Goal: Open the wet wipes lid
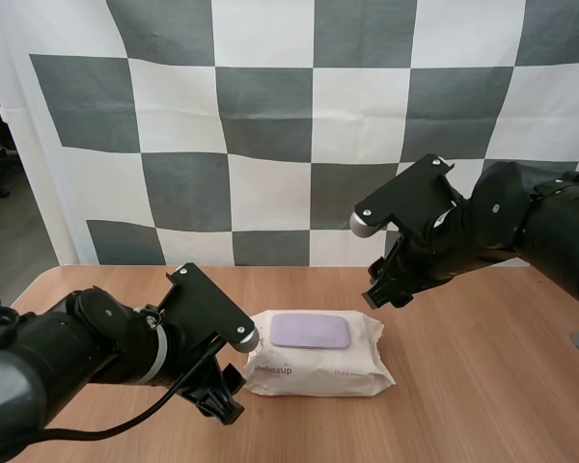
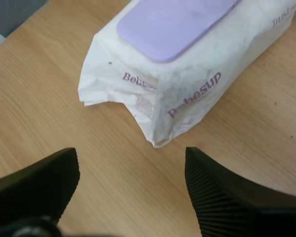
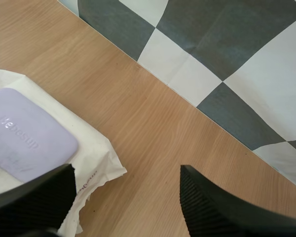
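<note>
The pack of wet wipes (image 1: 318,355) lies flat on the table (image 1: 482,395), between the two arms, with its purple lid (image 1: 311,331) facing up and, as far as I can see, closed flat. This position is good for the task: the lid can be reached from above, w/o turning the pack.

The left gripper (image 2: 130,173) is low, near the table, at the pack's left end. Its fingers stand wide apart and hold nothing. The pack's corner points into the gap between them, just ahead of the tips, not touching. I think this arm is there to steady the pack.

The right gripper (image 3: 126,192) hangs higher, over the pack's right end, also spread wide and empty. The lid's edge is just beside one finger, i.e. approx. below it. Probably this arm will lift the lid, but where the lid's tab is I cannot tell.
</note>
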You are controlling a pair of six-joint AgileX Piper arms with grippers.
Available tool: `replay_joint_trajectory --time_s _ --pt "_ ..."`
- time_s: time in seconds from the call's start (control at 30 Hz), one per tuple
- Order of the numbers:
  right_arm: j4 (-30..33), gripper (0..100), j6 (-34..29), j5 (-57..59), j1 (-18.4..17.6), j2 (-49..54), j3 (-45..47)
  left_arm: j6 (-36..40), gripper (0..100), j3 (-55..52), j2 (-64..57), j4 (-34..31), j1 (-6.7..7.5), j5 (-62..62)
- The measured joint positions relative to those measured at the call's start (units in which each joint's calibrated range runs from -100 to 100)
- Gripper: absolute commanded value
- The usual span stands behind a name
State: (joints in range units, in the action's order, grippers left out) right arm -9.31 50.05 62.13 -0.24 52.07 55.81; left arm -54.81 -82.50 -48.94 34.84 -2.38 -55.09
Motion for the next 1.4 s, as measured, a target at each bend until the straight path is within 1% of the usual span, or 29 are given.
replay_joint_trajectory --time_s 0.03,0.07,0.33,0.4,0.6,0.7,0.83,0.97,1.17,1.4 --pt "0.0 100 0.0 0.0 0.0 0.0 0.0 -3.7 100 -1.2 0.0 3.8 0.00 1.4" --pt "-0.1 100 0.0 0.0 0.0 0.0 0.0 -5.3 100 -1.9 0.1 5.8 0.00 2.2" --pt "-0.1 100 -0.1 0.0 0.0 0.0 0.0 -17.1 100 -7.3 2.3 19.3 0.00 9.5" --pt "-0.1 100 -0.1 0.0 0.0 0.0 0.0 -20.2 100 -7.8 4.7 22.9 0.00 11.4" --pt "0.3 100 -0.1 0.2 0.0 0.0 0.0 -28.9 100 -7.0 13.9 32.8 0.00 11.1" --pt "0.3 100 -0.1 0.2 0.0 0.0 0.0 -33.5 100 -5.7 17.5 35.1 0.00 8.9" --pt "0.3 100 -0.1 0.2 0.0 0.0 0.0 -37.5 100 -4.6 19.2 35.2 0.00 5.4" --pt "0.3 100 -0.1 0.4 0.0 0.0 0.0 -37.5 100 -4.5 19.2 35.3 0.00 4.3" --pt "0.0 100 -0.1 0.4 0.0 0.0 0.0 -37.5 100 -4.3 19.6 37.2 0.00 1.9" --pt "-0.1 100 -0.1 0.9 0.0 0.0 0.0 -37.6 100 -1.8 26.8 38.8 0.00 -2.2"
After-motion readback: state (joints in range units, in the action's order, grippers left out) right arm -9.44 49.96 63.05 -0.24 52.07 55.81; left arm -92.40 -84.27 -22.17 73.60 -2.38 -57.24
